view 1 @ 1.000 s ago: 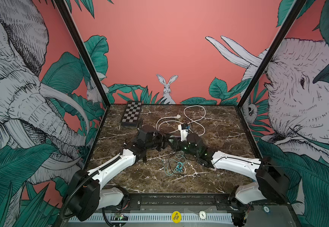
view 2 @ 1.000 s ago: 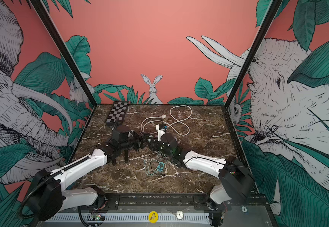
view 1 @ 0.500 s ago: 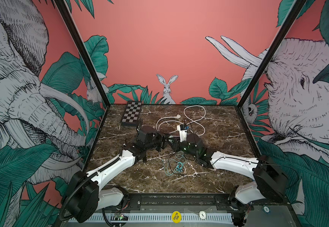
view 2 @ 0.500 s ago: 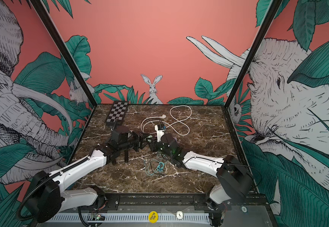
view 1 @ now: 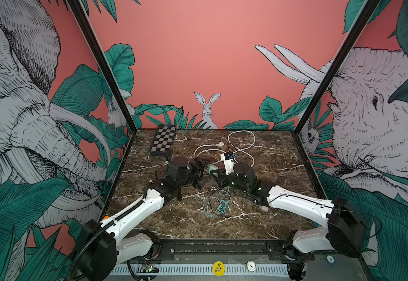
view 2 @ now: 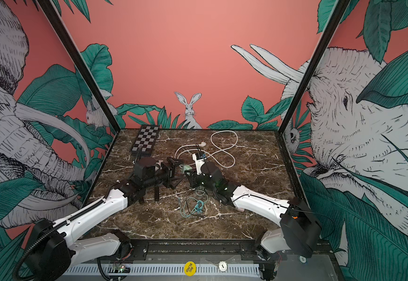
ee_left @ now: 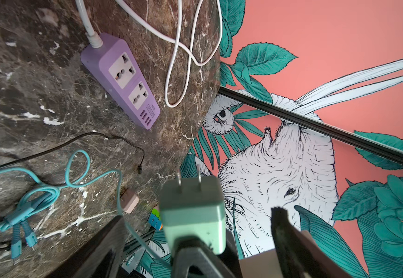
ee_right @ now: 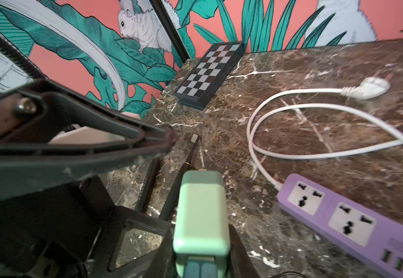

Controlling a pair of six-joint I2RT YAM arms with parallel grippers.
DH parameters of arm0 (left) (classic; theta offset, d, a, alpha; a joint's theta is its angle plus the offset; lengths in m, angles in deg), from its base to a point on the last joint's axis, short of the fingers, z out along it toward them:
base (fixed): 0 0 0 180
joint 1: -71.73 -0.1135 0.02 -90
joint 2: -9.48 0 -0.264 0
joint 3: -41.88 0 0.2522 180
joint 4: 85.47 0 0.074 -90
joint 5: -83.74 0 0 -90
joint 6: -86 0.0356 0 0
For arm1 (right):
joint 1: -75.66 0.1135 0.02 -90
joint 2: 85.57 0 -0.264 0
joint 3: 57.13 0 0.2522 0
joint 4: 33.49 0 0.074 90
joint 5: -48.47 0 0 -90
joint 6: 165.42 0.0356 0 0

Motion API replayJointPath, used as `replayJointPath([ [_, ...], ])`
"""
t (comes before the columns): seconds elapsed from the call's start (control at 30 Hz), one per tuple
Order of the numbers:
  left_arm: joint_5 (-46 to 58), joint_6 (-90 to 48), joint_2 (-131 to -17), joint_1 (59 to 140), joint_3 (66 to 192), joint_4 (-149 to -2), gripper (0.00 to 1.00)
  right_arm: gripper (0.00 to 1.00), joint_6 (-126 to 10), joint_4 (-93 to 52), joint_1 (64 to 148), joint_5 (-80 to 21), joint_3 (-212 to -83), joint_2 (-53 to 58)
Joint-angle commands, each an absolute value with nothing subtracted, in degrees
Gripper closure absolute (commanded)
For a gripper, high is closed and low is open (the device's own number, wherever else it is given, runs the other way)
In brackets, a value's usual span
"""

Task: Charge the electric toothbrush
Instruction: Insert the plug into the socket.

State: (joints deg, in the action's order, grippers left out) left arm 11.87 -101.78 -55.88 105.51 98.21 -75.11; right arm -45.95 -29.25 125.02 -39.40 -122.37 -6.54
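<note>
And the right pincer pinches the green adapter, the left pincer spread wide around it. The toothbrush lies on the tabletop just beside them, across the adapter from the purple power strip.

The chessboard lies in the back left corner of the table. The strip lies right of centre, with its cord looped behind it. The toothbrush lies between the chessboard and the strip. The adapter is raised over mid-table, left of the strip, and the cable lies in front.
</note>
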Motion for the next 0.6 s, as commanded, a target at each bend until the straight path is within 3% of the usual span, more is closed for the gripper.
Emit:
replayJointPath([
  [0.0,13.65,-96.49,-53.81,102.0,98.73,-67.99,0.02,1.0,-55.5,-12.22,122.62,-40.58,-128.07,-8.07],
  [0.23,10.65,-71.17,-52.93,92.94,106.92,-43.65,0.01,1.0,-73.52,17.36,119.44,-38.69,-144.42,1.22],
  [0.43,3.07,-52.77,-55.46,89.57,113.17,-29.93,0.01,1.0,-84.87,24.18,118.79,-37.58,-156.86,11.9],
  [0.57,-3.04,-46.19,-54.29,89.41,114.79,-26.17,0.01,1.0,-93.4,29.95,118.55,-42.69,-167.9,20.36],
])
